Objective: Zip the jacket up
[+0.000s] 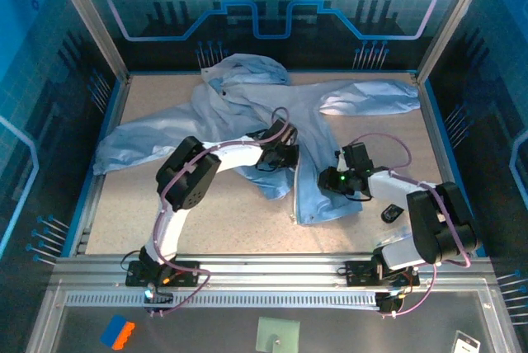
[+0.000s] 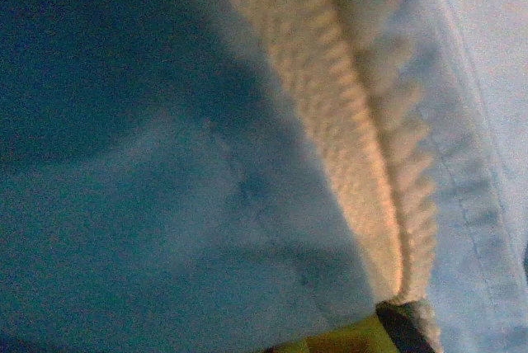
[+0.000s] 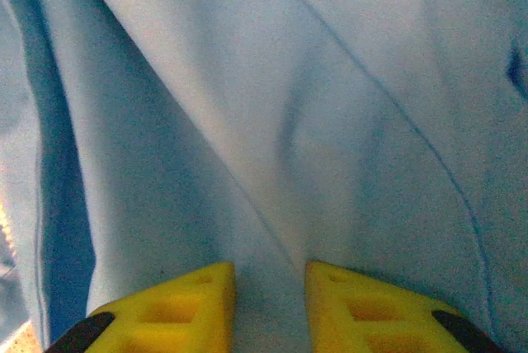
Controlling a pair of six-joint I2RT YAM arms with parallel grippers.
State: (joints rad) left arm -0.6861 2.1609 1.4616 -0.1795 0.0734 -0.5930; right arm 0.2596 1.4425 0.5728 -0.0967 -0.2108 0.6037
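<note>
We see the jacket (image 1: 223, 110) sprawled across the middle and top of the table (image 1: 165, 221). Hood sits bunched at top centre. One sleeve reaches the left rim, the other runs to the upper right. The hem drops to lower centre, w/ a straight bottom edge.

Bare speckled tabletop is open at lower left and along the right side, where a small black item (image 1: 392, 213) lies.

L gripper (image 1: 280, 159) is at mid-frame on the jacket front. It's closed tight, apparently pinching cloth by the zipper (image 2: 363, 163), a pale ribbed strip curving beside a stitched seam.

R gripper (image 1: 330, 181) is at the hem's right edge. Its yellow fingers (image 3: 198, 308) stand a narrow gap apart w/ the jacket lying unpinched beneath them.

Fabric is thin, pale blue and softly creased.
</note>
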